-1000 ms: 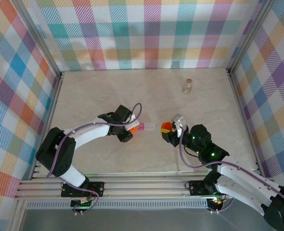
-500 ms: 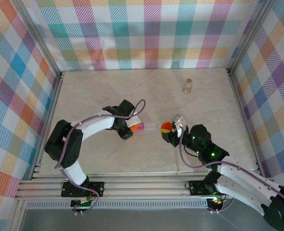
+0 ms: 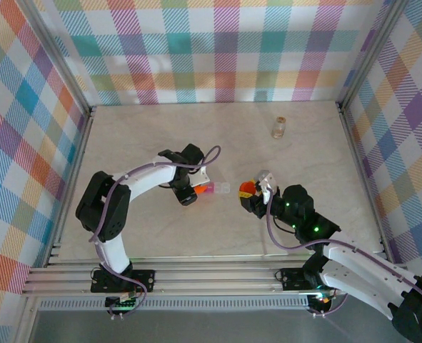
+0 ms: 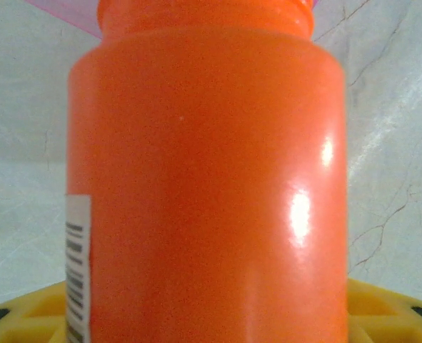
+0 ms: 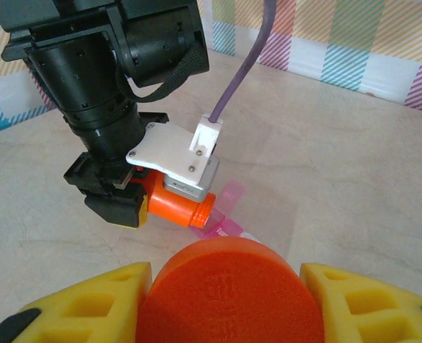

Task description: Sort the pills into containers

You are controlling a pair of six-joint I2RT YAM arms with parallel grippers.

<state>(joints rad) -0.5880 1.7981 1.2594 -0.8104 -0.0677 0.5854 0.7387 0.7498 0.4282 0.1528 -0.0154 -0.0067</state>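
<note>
My left gripper (image 3: 190,194) is shut on an orange bottle (image 4: 211,179), which lies tilted on its side. The bottle's threaded mouth (image 5: 205,210) points at the pink pill box (image 3: 213,189), which lies flat on the marble table with its clear part (image 3: 224,188) to the right. My right gripper (image 3: 248,190) is shut on the round orange cap (image 5: 228,293), squeezed between yellow pads (image 5: 89,304), and hovers just right of the box. The pills are hidden.
A small glass vial (image 3: 279,127) stands at the back right of the table. Plaid walls and metal posts (image 3: 353,128) close in the marble floor (image 3: 146,136) on three sides. The rail (image 3: 196,279) with both arm bases runs along the near edge.
My left arm's elbow has swung to the right and the wrist has turned, while the bottle stays at the pill box. The right arm and cap have not moved.
</note>
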